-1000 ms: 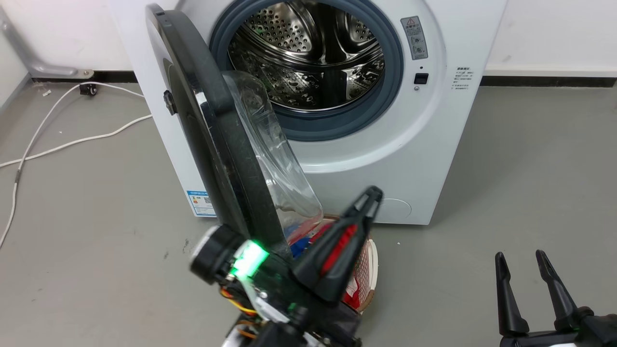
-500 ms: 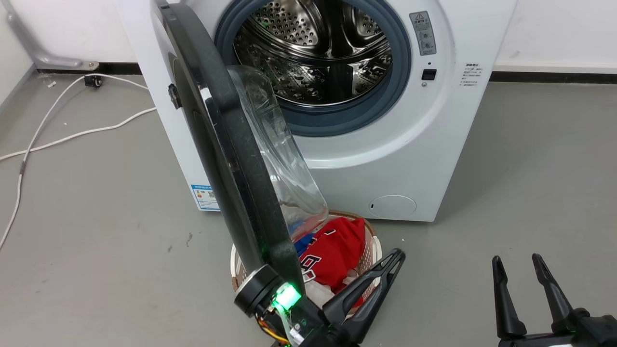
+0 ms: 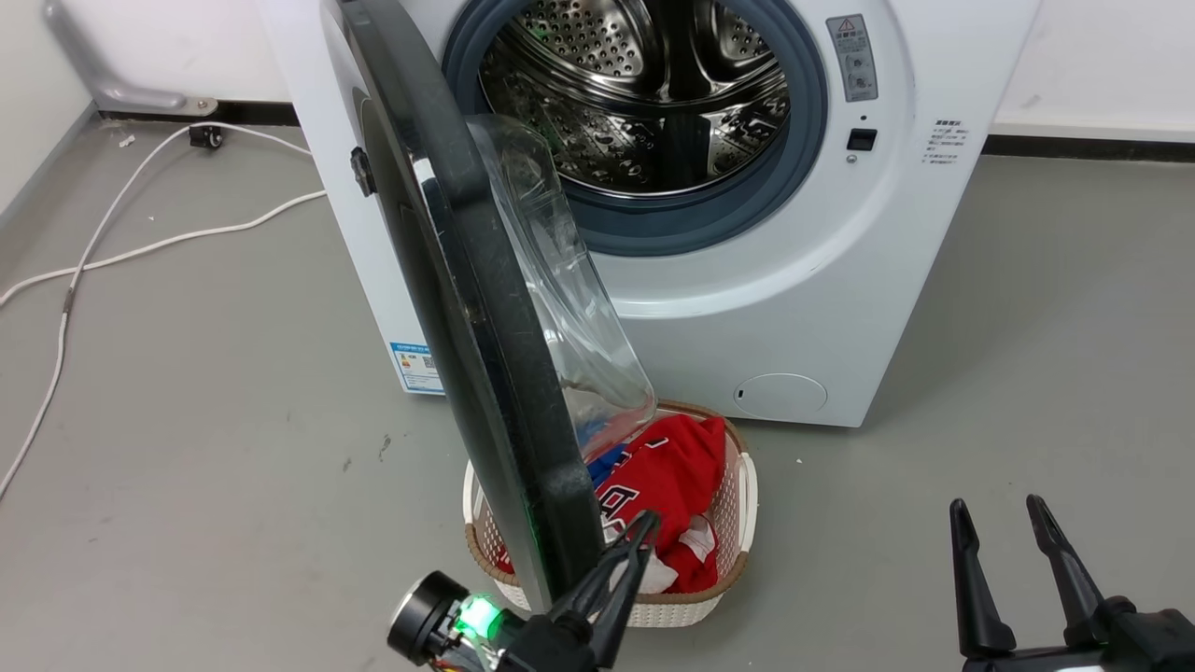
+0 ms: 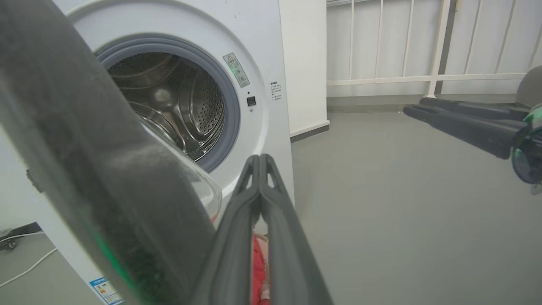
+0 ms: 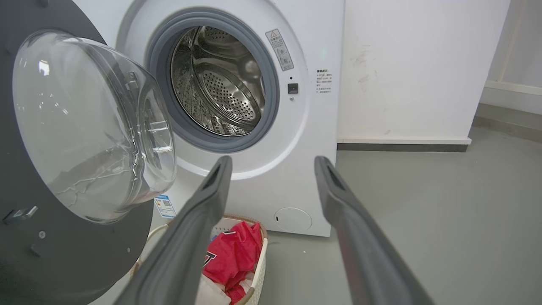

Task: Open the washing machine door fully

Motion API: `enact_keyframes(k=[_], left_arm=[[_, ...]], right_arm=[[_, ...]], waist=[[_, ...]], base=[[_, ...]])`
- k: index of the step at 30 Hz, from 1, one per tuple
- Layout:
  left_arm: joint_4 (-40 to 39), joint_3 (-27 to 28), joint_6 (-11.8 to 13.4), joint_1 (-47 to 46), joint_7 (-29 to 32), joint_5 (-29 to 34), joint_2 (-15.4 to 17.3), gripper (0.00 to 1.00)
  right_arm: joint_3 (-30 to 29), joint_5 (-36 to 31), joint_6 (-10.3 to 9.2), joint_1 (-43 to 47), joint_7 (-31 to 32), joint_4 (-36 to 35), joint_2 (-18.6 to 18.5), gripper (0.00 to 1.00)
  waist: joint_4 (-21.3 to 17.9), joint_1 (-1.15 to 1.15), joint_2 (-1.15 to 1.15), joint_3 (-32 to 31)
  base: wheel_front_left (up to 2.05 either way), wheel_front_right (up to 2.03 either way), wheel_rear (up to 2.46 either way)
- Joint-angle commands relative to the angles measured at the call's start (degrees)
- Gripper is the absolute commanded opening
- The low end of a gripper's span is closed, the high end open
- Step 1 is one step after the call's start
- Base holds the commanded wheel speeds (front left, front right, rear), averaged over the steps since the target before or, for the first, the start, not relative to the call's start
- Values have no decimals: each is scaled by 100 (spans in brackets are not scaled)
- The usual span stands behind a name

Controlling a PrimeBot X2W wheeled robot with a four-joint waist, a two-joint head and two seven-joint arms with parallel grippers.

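1. Head view: the washing machine (image 3: 794,308) stands on the grey floor (image 3: 187,485), backed against the wall.
2. Head view: the washing machine door (image 3: 476,299) stands swung out on the machine's left side and is seen nearly edge-on. The steel drum (image 3: 653,103) is uncovered.
3. Head view: the door's lower edge hangs over a laundry basket (image 3: 672,609) set on the floor just in front of the machine. The basket holds a red garment (image 3: 672,476). A white cable (image 3: 140,247) trails across the floor toward its far left corner.
4. Head view: the left gripper (image 3: 644,532) sits low, just beside the door's lower rim. Its jaws are pressed together with nothing held. Contact with the door cannot be confirmed.
5. Head view: the right gripper (image 3: 996,509) sits at the lower right, well apart from the door. Its jaws are parted and empty.
6. Left wrist view: the jaws meet tip to tip with nothing between them. The door rim is close and blurred on the left, with the drum beyond it. The right gripper reaches in from the right above the floor.
7. Right wrist view: the jaws are wide apart and empty, pointed at the machine's front. The door's inner face with its glass bowl (image 5: 93,127) is at the left, and the basket lies below.
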Motion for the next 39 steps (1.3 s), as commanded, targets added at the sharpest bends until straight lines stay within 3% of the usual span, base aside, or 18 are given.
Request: enact_keyframes(k=[1,10,24,32,39], left_arm=[[114,74,50,44,-32,-54,29,0],[508,379,240,38,-72,-224,128,0],[285,822,622,360,-94,-417,339,0],[220,1662,982,524,-101,-725,749,0],[349,2151,1056,424,-103,-959,970,0]], right_arm=[[9,-15,-1,-85,-12,22,16,100],[63,30,-1,-98,-12,74,16,100],[63,58,-1,-3,-12,96,15,100],[53,17,-1,-81,-12,104,15,100],[61,-36,-1,-185,-12,59,15,100]], waist=[[25,0,0,23],[197,0,0,83],[864,0,0,175],[1112,0,0,270],[1109,0,0,440]], base=[[0,0,0],[0,0,0],[0,0,0],[0,0,0],[0,0,0]])
